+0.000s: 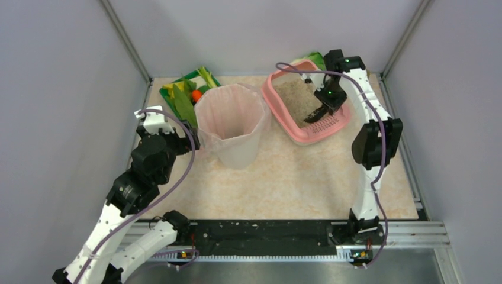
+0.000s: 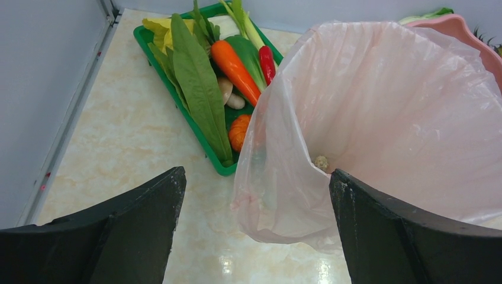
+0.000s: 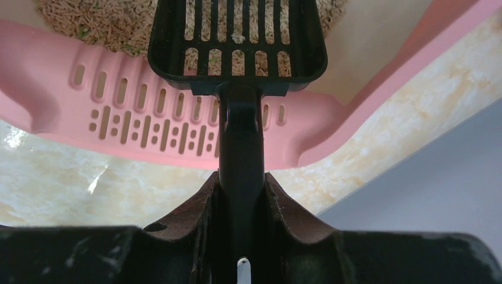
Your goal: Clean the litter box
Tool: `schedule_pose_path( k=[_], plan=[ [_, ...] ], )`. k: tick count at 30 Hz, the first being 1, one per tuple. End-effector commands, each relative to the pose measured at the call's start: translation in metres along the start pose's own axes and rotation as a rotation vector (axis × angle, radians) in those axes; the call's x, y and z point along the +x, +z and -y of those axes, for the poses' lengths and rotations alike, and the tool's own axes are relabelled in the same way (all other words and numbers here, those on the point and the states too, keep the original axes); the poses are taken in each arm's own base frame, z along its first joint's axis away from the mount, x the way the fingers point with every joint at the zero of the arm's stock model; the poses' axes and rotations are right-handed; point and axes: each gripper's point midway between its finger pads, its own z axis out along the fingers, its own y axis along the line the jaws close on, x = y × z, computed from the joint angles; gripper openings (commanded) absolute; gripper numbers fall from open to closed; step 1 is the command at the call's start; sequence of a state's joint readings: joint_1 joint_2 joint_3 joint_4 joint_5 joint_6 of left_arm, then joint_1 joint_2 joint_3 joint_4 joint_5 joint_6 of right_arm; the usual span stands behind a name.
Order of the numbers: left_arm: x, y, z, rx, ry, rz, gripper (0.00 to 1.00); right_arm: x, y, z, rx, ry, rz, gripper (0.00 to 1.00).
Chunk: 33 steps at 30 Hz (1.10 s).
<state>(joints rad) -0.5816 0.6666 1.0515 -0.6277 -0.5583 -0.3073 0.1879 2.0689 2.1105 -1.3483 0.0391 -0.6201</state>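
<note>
While right pincer (image 3: 240, 180) grips scoop (image 3: 237, 47) over litter box (image 3: 148, 127), left pincer (image 2: 257, 177) gapes beside bin (image 2: 385, 106)

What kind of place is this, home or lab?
Most likely a lab test cell, not a home: plain grey panel walls box in a small marble-look table, a black mounting rail spans its near edge, and the litter box, lined bin and green vegetable tray look like staged props.

The scene is lit evenly and brightly from overhead, and only soft, faint shadows are cast on the bench (image 1: 296, 177). Small glare patches are seen on its glossy surface in both wrist views. The dark foreground jaws are rendered slightly soft, with little detail.
</note>
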Motion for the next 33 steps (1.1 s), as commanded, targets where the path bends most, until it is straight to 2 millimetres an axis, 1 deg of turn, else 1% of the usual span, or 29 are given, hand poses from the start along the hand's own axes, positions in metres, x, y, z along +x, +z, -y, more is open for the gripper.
schedule_pose_path(
  k=[1, 7, 11, 14, 16, 19, 20, 24, 29, 33],
  plan=[
    [-0.023, -0.001, 0.006, 0.016, -0.029, 0.058, 0.96, -0.021, 0.013, -0.004, -0.023, -0.08, 0.019, 0.0],
    [-0.023, 0.001, 0.006, 0.008, -0.039, 0.056, 0.96, -0.045, 0.033, -0.001, 0.0, -0.104, 0.072, 0.0],
    [-0.021, 0.002, 0.006, 0.004, -0.059, 0.057, 0.96, -0.053, 0.05, 0.001, 0.028, -0.08, 0.123, 0.0],
    [-0.018, 0.005, 0.008, 0.004, -0.071, 0.057, 0.95, -0.059, 0.064, -0.006, 0.02, -0.059, 0.179, 0.0],
    [-0.017, 0.006, 0.008, 0.001, -0.077, 0.056, 0.96, -0.059, 0.073, -0.016, -0.001, -0.062, 0.205, 0.0],
    [-0.016, 0.009, 0.009, -0.002, -0.081, 0.056, 0.95, -0.056, 0.088, -0.024, -0.002, -0.055, 0.236, 0.0],
    [-0.016, 0.01, 0.009, -0.005, -0.08, 0.056, 0.95, -0.059, 0.091, -0.024, 0.002, -0.05, 0.253, 0.0],
    [-0.016, 0.012, 0.01, -0.007, -0.084, 0.056, 0.95, -0.071, 0.099, -0.025, 0.008, -0.03, 0.318, 0.0],
    [-0.016, 0.013, 0.01, -0.011, -0.089, 0.055, 0.95, -0.095, 0.099, -0.021, 0.034, -0.026, 0.418, 0.0],
    [-0.015, 0.012, 0.009, -0.018, -0.097, 0.056, 0.95, -0.112, 0.102, -0.03, 0.016, -0.079, 0.474, 0.0]
  ],
)
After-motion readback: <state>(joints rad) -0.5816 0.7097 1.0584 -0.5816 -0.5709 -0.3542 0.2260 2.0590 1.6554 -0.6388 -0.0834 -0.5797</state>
